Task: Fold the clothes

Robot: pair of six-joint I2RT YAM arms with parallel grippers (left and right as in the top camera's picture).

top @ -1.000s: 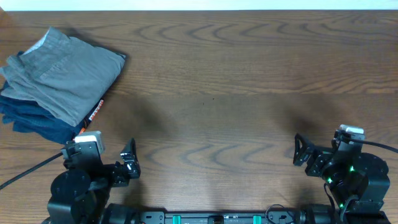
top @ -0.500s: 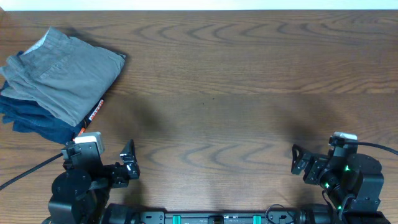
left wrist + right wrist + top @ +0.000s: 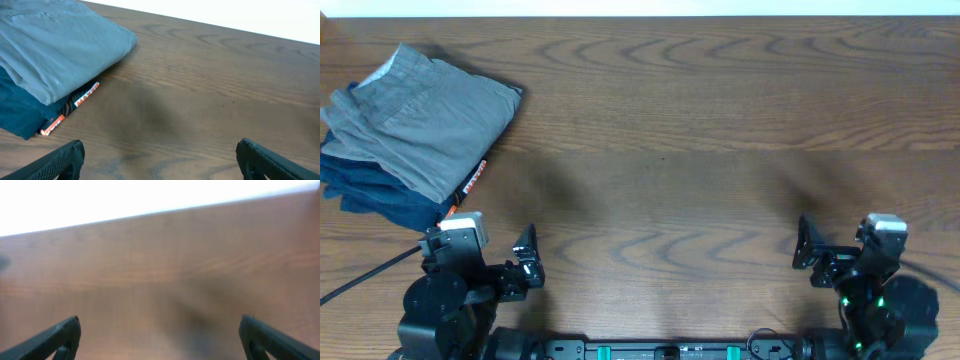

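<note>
At the near edge of the table (image 3: 700, 150), the left gripper (image 3: 528, 262) is held well up in front of its dark base, empty, touching no cloth. In its wrist view the two black fingers (image 3: 62, 159) show only at the lower corners, spread wide with bare wood between them. The right gripper (image 3: 807, 257) sits at the near right, well above the wood and well apart from any cloth. Its own view is blurred, but the dark fingertips (image 3: 57, 337) again stand at opposite lower corners, so the jaws are parted and hold nothing. Beyond both grippers stretches a broad run of brown, grained wood with soft shadows on it. Farther out, at the far left of the table, lie the grey shorts (image 3: 420, 115), folded into a rough rectangle set at a slant, with a strip of pale lining showing along their far left edge. They rest on top of a dark navy garment (image 3: 375, 195), also folded, whose layered edges stick out from under the shorts on the near left side. An orange tag (image 3: 472, 178) with white lettering lies along the near right edge of that pile, just under the grey cloth. The pile is close to the left gripper, and much farther from the right one.
</note>
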